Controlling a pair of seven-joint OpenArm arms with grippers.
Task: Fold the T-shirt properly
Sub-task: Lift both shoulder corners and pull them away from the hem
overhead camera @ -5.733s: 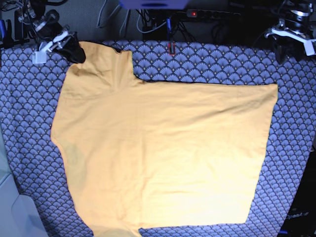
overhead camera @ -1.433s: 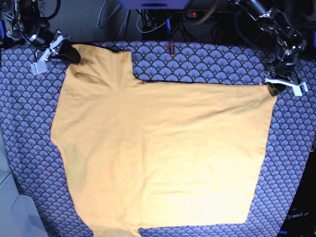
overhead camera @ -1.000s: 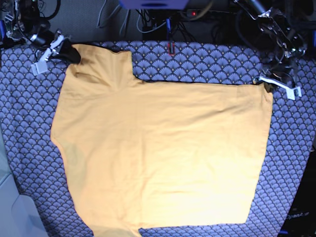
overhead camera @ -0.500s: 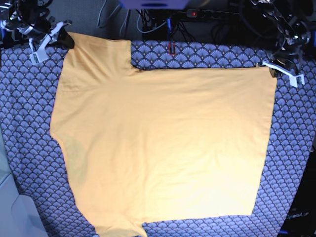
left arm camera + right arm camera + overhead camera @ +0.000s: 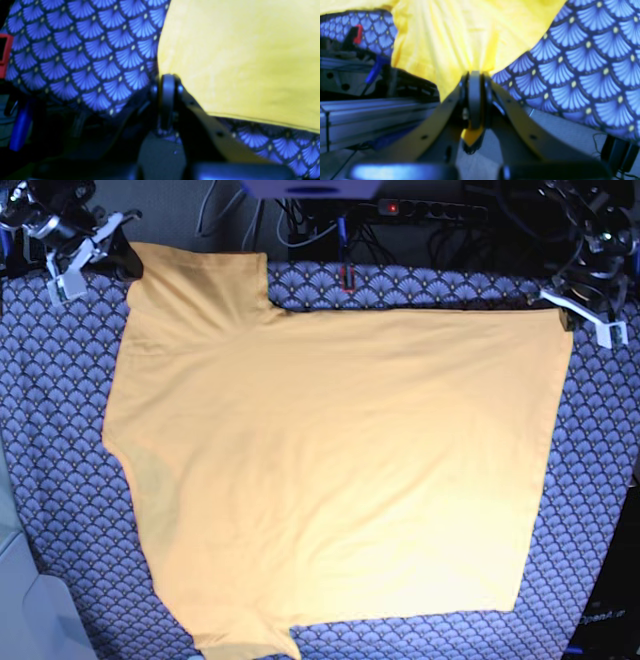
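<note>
Yellow-orange cotton, a plain short-sleeved T-shirt (image 5: 330, 470), lies spread flat over the blue-grey scallop-patterned cover (image 5: 60, 440) of the bench, pinched at both far corners.

From the left of the base view: the right gripper (image 5: 118, 252) is clamped tight on the sleeve-side corner, cloth bunched between its jaws in the right wrist view (image 5: 474, 82); across the sheet, the left gripper (image 5: 566, 314) is closed on the far hem corner (image 5: 167, 85). As I judge it, uneven pulling could drag the whole shirt off the bench's far edge, or a thin pinch could slip and leave the fold skewed and wrinkled.
</note>
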